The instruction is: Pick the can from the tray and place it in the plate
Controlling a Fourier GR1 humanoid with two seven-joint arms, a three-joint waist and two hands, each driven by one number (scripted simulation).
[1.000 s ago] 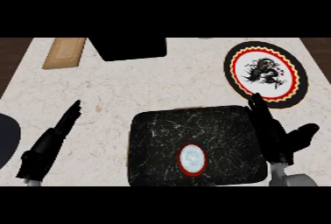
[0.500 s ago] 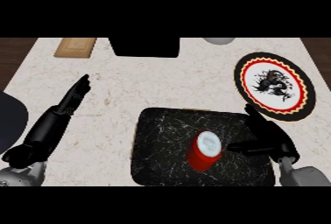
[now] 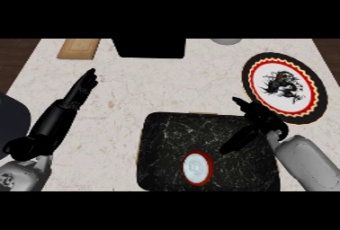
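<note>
Pale marbled stone forms the bench [image 3: 166, 90], seen from steeply above. Over the right part of the dark tray [image 3: 166, 134] the right robot hand [image 3: 256, 123] is held, its fingers spread apart and clamped on nothing, one finger pointing down and left toward the can. The can [image 3: 197, 167] is seen standing upright in the lower middle of the tray, its red rim and pale top showing, apart from the right robot hand. The plate [image 3: 285, 87], black-rimmed with a red and yellow ring and a dark figure on white, is found just beyond the tray's upper right corner. Well to the left of the tray the left robot hand [image 3: 81, 90] is seen, its fingers straight and together, holding nothing. Beyond the tray's far edge a black block [image 3: 149, 47] is seen, with a wooden board [image 3: 78, 48] to its left and a grey round thing [image 3: 227, 41] to its right.
</note>
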